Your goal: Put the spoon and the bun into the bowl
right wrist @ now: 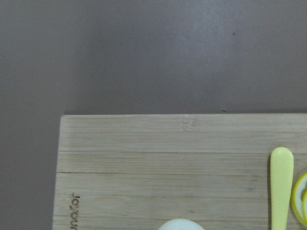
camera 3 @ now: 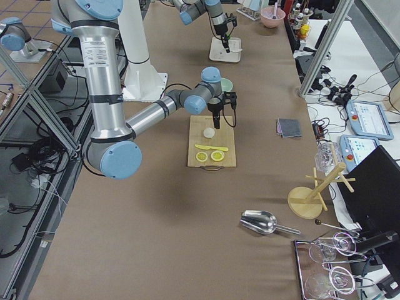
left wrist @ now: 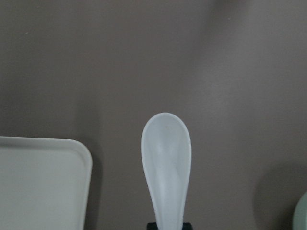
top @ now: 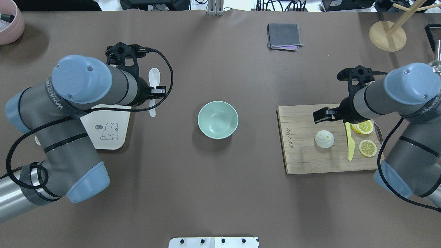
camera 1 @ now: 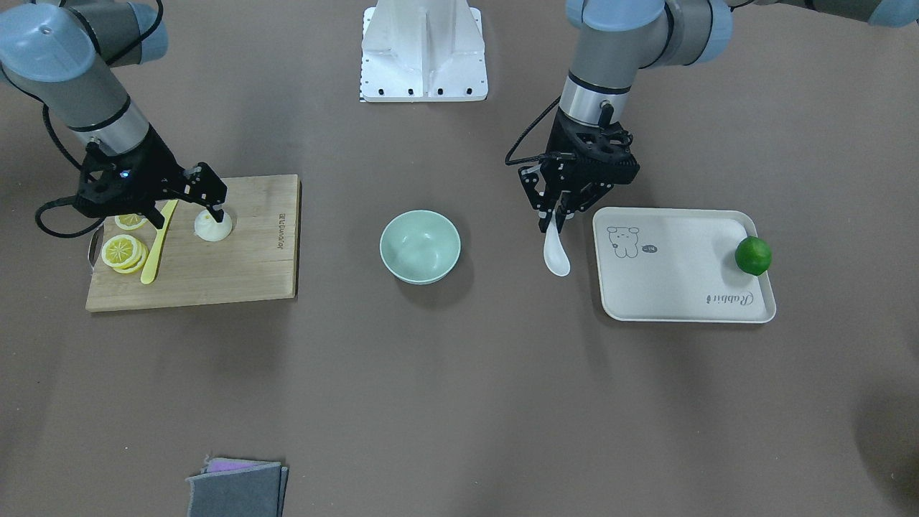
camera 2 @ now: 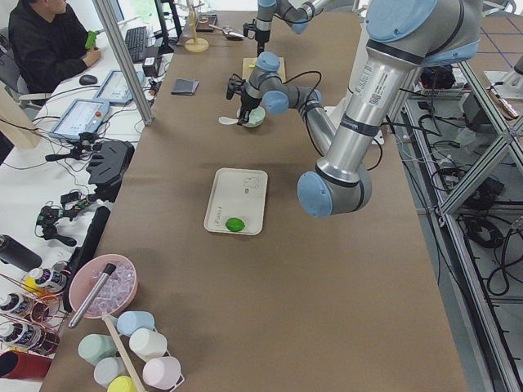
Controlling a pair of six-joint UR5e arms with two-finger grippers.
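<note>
White spoon (camera 1: 556, 255) and bun (camera 1: 213, 227), mint-green bowl (camera 1: 423, 276), yellow knife (camera 1: 156, 248), green lime (camera 1: 753, 255).

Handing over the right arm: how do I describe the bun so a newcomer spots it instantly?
Find the wooden cutting board on the robot's right side of the table. The bun sits near its middle, beside the yellow knife. It is the only white, swirl-topped dome there; the knife and lemon slices are yellow.

The brown table (top: 220, 189) carries a mint-green bowl (top: 217, 119) at its middle, a bamboo cutting board (top: 303, 155) on the robot's right, a cream tray (camera 1: 682, 280) on its left, and a folded grey cloth (top: 283, 35).
</note>
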